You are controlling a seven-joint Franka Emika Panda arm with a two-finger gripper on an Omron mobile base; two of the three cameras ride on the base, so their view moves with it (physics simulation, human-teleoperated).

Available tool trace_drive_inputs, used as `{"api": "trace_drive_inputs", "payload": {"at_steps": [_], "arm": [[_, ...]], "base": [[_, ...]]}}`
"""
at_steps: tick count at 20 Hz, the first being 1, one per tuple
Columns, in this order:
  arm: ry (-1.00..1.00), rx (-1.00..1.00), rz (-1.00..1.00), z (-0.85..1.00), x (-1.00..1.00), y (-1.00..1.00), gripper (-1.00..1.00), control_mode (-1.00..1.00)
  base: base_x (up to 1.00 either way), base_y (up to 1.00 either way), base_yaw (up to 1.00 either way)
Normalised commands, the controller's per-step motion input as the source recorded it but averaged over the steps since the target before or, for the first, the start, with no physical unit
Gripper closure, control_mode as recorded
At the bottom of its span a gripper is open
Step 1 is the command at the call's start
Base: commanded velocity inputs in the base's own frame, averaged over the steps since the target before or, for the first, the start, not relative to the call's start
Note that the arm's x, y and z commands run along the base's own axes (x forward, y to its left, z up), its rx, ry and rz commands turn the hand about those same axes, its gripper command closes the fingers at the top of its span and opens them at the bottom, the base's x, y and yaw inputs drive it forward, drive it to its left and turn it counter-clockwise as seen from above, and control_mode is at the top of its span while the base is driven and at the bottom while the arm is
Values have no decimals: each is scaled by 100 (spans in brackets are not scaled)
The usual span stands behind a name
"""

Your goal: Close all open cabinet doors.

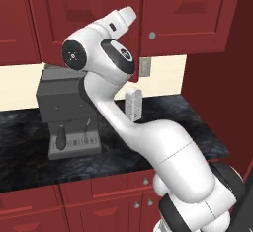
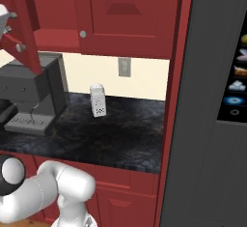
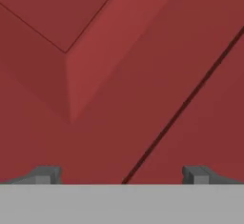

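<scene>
The pincer (image 3: 122, 175) stands wide open, gripping nothing, tips close before a dark-red cabinet door (image 3: 143, 51). In the right base view one door (image 2: 24, 28) hangs ajar above the coffee machine (image 2: 29, 95). A white shaker (image 2: 98, 100) stands on the table (image 2: 120, 134).

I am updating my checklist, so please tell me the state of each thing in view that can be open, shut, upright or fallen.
gripper: open, holding nothing
left cabinet door: swung open
right cabinet door: shut
drawer fronts: shut
white shaker: upright
coffee machine: upright
</scene>
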Motion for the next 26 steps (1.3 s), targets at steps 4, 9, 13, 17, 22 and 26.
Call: {"api": "trace_drive_inputs", "payload": {"at_steps": [4, 9, 13, 17, 22, 26], "arm": [[0, -4, -2, 0, 64, -28, -100, -100], [0, 0, -2, 0, 73, -48, -100, -100], [0, 0, -2, -1, 85, -53, -100, -100], [8, 0, 0, -6, 99, -38, -100, -100], [8, 0, 0, -2, 95, -31, -100, -100], [5, 0, 0, 0, 90, -28, -100, -100]], "base": [[0, 0, 0], [0, 0, 0], [0, 0, 0], [0, 0, 0], [0, 0, 0], [0, 0, 0]]}}
